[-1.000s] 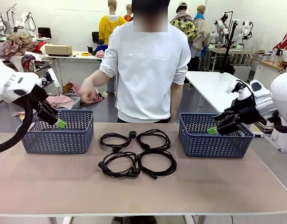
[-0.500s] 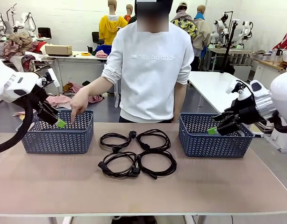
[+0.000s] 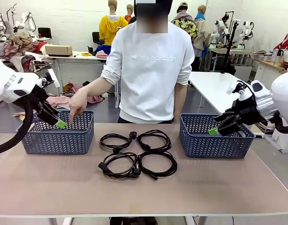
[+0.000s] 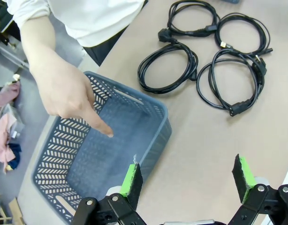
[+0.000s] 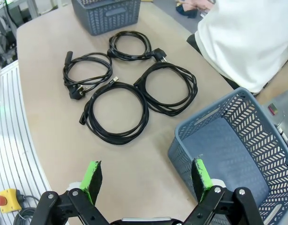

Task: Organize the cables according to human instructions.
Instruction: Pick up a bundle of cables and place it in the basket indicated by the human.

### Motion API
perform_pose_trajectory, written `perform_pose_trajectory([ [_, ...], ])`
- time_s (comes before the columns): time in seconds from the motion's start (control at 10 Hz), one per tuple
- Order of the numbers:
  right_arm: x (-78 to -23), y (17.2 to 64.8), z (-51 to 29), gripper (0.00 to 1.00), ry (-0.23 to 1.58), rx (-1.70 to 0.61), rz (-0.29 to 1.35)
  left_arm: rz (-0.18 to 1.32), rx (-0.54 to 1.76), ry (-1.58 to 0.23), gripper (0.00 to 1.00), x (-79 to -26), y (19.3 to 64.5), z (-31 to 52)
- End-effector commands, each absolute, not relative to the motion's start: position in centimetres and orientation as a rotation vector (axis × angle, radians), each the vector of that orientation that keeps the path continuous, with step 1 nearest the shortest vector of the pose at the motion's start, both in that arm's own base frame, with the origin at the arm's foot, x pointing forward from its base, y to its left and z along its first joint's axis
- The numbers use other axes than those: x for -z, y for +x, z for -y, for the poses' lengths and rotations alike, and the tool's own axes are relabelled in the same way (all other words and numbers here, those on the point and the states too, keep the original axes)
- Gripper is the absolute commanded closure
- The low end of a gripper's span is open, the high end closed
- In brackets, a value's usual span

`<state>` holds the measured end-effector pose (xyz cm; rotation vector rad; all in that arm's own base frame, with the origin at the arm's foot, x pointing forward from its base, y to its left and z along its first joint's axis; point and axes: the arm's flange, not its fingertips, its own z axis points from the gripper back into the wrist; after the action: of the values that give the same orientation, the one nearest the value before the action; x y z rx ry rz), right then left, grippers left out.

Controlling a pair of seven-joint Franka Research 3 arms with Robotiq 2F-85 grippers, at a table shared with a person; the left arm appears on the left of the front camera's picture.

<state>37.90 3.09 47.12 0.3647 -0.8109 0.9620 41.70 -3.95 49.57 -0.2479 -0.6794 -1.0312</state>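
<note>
Cables (image 3: 137, 153), four black coils, lay in a tight two-by-two cluster at the middle of the table (image 3: 144, 197). Neighbouring loops touched or overlapped, and their plug ends were hard to sort out from the front. The left gripper (image 4: 188, 176) hung close by the left basket (image 3: 55, 140), the right gripper (image 5: 146, 180) by the right basket (image 3: 214, 145). Each wrist view showed its jaws spread wide with nothing between them, while from the front only a green pad tip stood out. The right basket was cut off at the right wrist view's edge. Beyond, the person's hand (image 3: 77, 104) pointed one finger down into the left basket, having moved down to it moments before; cables and arms had not moved.
</note>
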Motion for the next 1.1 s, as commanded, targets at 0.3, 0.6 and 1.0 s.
perform_pose_trajectory([
  [0.3,-46.9,38.3,-3.0,0.00,0.376,-0.982,0.828,0.661,1.098,-0.214,0.00,-49.8,42.0,5.2],
  [0.6,-46.9,38.3,-3.0,0.00,0.376,-0.982,0.828,0.570,1.295,-0.142,0.00,-49.6,43.2,10.8],
  [1.0,-46.9,38.3,-3.0,0.00,0.376,-0.982,0.828,0.374,1.544,-0.057,0.00,-45.8,44.5,20.3],
])
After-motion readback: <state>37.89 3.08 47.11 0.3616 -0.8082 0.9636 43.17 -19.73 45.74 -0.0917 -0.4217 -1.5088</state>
